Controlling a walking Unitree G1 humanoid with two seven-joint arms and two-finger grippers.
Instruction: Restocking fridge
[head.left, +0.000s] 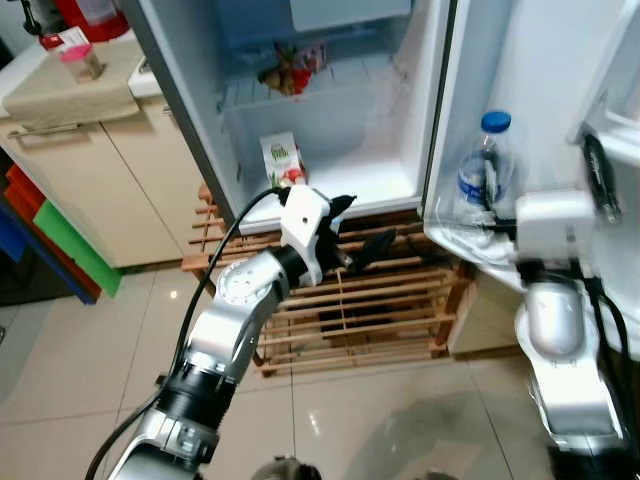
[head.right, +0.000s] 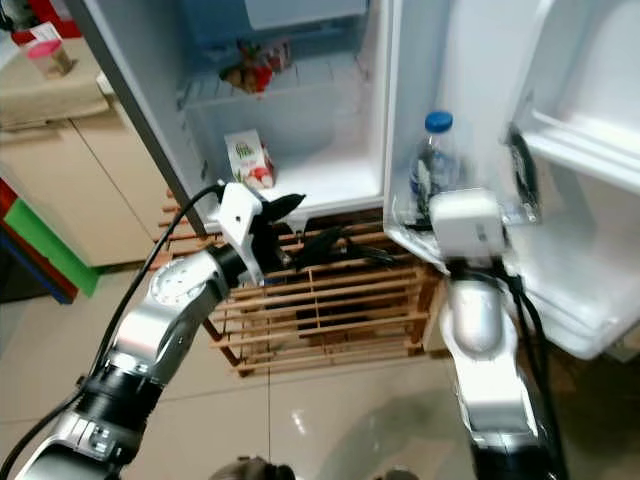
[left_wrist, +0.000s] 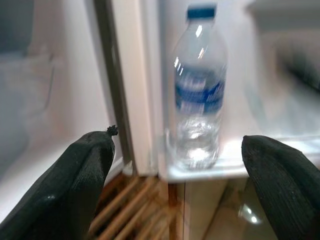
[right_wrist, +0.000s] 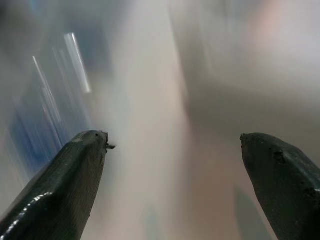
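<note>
The fridge stands open, its door swung out to the right. A clear water bottle with a blue cap and blue label stands upright in the door's lower shelf. My right gripper is open at that shelf, just right of the bottle, which the right wrist view shows as a blur beside one finger. My left gripper is open with nothing in it, low in front of the fridge and pointing toward the bottle. A white and green carton stands on the fridge floor.
Packaged food lies on an upper fridge shelf. A wooden slatted rack sits under the fridge. A beige cabinet stands on the left, with a pink-capped container on its counter. Tiled floor lies in front.
</note>
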